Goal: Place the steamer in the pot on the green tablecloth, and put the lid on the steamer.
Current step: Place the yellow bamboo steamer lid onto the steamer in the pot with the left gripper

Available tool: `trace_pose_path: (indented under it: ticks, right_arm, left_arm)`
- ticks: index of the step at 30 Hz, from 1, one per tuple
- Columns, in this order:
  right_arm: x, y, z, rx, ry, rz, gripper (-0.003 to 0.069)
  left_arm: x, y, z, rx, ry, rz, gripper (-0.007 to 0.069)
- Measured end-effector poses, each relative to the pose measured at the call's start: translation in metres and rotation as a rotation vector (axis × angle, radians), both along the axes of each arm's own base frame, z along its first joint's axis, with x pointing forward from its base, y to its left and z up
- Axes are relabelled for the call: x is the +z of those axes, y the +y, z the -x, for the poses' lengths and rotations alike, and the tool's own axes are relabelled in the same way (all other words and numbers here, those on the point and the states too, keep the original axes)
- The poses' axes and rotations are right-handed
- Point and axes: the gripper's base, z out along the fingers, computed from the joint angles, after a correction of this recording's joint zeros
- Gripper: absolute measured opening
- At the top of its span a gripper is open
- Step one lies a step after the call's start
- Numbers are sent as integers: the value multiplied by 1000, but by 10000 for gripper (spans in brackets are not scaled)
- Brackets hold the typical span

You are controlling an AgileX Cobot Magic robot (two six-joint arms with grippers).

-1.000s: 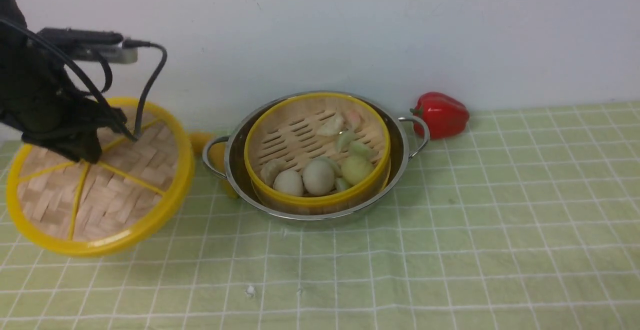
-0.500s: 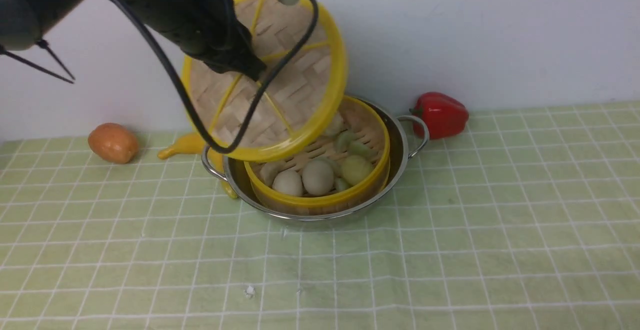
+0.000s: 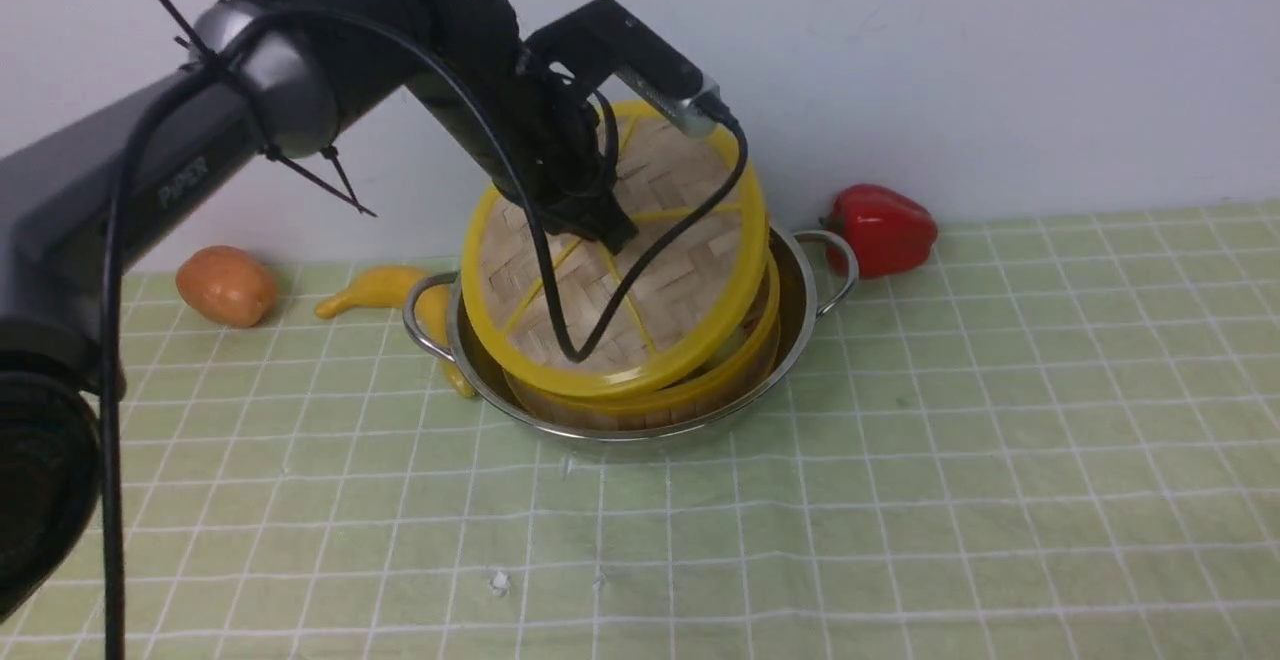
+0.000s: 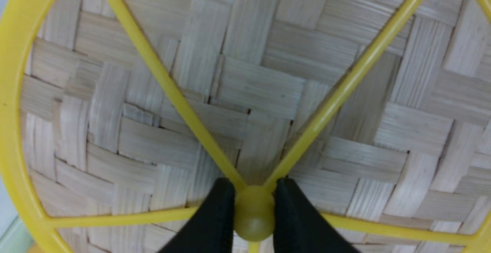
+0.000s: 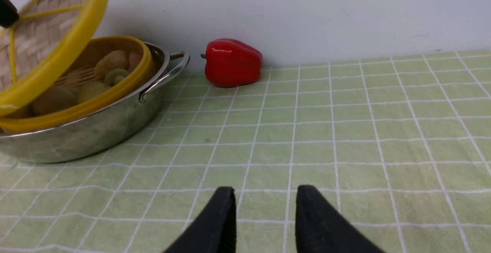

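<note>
- Our left gripper (image 4: 254,212) has its jaws closed on the yellow hub at the middle of the flat round woven-bamboo lid with yellow rim and spokes (image 3: 690,258).
- Our right gripper (image 5: 265,191) stands with its jaws apart and nothing between them, over the light green tablecloth with a white grid (image 3: 950,500).
- We hold the lid tilted at the centre of the front view, above the round bamboo steamer with yellow rims (image 3: 650,412); it hides most of the steamer there. Whether the two touch, we cannot tell.
- Our steamer sits inside the wide shallow shiny steel pot with two loop handles (image 3: 790,360), with pale toy food (image 5: 111,65) in it, seen at the left of the right wrist view.
- We see the pot on the cloth, at the middle of the front view.
- Just beside its handle at the right of the frame we have a shiny red toy bell pepper (image 3: 885,230).
- By its other handle, left of centre, we see curved yellow toy bananas (image 3: 385,288), partly hidden by the pot.
- Farther left, near the pale wall (image 3: 1000,70), we have a rounded orange-brown toy vegetable (image 3: 227,286).
</note>
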Motion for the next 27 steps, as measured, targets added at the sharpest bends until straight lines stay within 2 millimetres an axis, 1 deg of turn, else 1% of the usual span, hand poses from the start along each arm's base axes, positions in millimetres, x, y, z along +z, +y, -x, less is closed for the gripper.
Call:
trace_pose_path:
  ticks: [5, 11, 27]
  right_arm:
    - [0, 0, 0, 0, 0, 0, 240]
    - [0, 0, 0, 0, 0, 0, 240]
    - [0, 0, 0, 0, 0, 0, 240]
  left_arm:
    - [-6, -1, -7, -1, -30, -8, 123]
    - [-5, -2, -10, -7, -74, 3, 123]
    - [-11, -2, -8, -15, -21, -17, 123]
